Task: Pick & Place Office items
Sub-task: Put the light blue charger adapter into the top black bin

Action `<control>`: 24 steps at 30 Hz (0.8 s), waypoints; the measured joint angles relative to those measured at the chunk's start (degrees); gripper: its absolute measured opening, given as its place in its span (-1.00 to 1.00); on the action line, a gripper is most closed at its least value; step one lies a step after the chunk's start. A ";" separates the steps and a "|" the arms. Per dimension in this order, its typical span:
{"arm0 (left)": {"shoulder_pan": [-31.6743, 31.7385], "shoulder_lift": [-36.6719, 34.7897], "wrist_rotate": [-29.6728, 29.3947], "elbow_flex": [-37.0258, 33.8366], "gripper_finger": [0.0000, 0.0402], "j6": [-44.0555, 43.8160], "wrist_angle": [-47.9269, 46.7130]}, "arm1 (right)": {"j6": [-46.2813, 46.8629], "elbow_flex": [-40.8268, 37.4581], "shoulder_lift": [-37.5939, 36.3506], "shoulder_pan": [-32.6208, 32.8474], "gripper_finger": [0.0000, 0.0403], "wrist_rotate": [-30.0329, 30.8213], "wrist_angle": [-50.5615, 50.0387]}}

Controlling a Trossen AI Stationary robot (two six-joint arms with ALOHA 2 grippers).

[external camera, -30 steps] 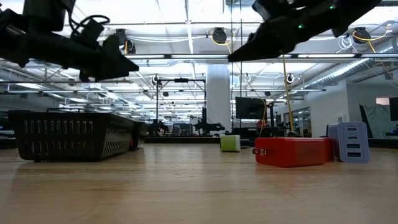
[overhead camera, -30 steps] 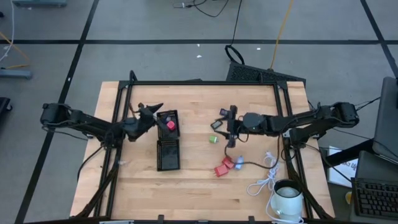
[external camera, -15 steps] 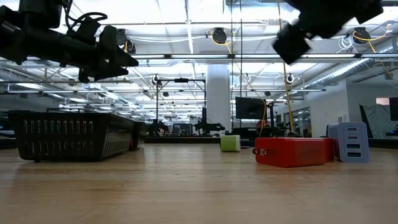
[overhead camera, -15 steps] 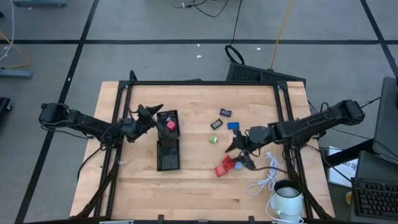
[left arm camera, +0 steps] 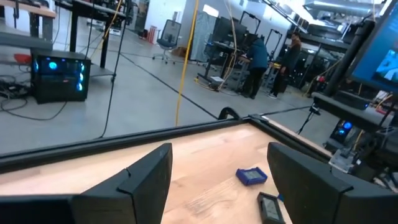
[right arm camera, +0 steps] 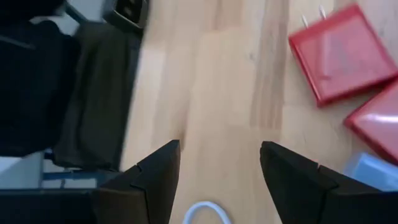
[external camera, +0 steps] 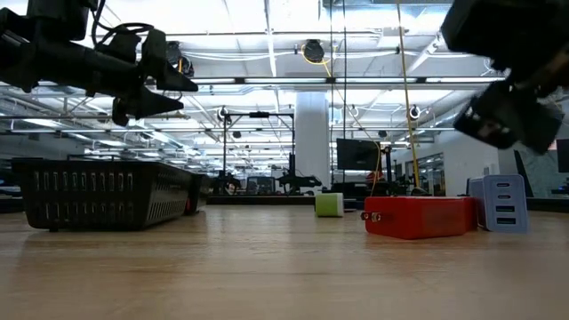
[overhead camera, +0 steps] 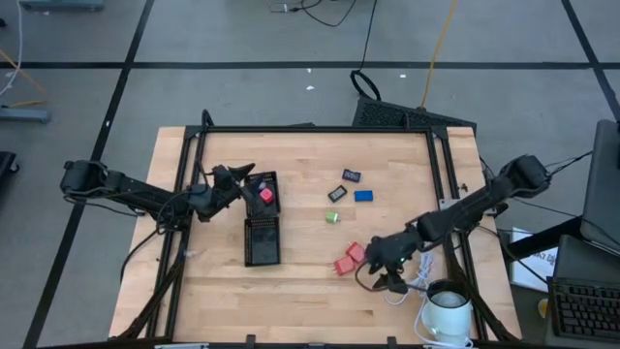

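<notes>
The black tray (overhead camera: 263,228) lies left of the table's middle, and a red block (overhead camera: 264,195) rests inside its far end. My left gripper (overhead camera: 239,175) hovers open above that far end, touching nothing. Two red blocks (overhead camera: 347,260) lie near the table's near right; in the right wrist view they show as a red block (right arm camera: 339,53) and a second (right arm camera: 379,124), with a pale blue piece (right arm camera: 373,171) beside them. My right gripper (overhead camera: 375,271) hangs open just right of them. The blue block (overhead camera: 363,195), black blocks (overhead camera: 351,175) and green block (overhead camera: 332,217) lie on the table.
A white coiled cable (overhead camera: 412,286) and a white mug (overhead camera: 446,310) sit at the near right corner, close under the right arm. A black frame (overhead camera: 310,129) borders the table's far edge. In the low view the tray (external camera: 107,191) stands left, the red block (external camera: 418,216) right.
My right gripper has swung from the middle of the table, beside the blue and black blocks, toward the near right edge, and has come down past the red blocks toward the cable. The blue block now shows where the gripper stood. The left arm has barely moved.
</notes>
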 joint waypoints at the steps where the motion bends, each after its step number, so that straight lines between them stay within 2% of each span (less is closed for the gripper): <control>1: 0.00 0.00 0.00 0.00 0.32 -0.27 0.00 | 0.00 0.00 0.66 0.02 0.04 1.18 -0.54; 18: 1.37 0.00 -0.07 0.00 0.30 -0.80 0.11 | 3.23 0.00 0.74 -4.97 0.04 31.59 -27.95; 21: 1.97 0.00 -0.07 0.00 0.28 -0.80 0.11 | 5.36 0.00 0.72 -6.60 0.04 34.22 -28.93; 24: 2.42 0.00 -0.07 0.00 0.26 -0.78 0.11 | 3.30 0.00 0.72 -8.64 0.04 34.41 -27.59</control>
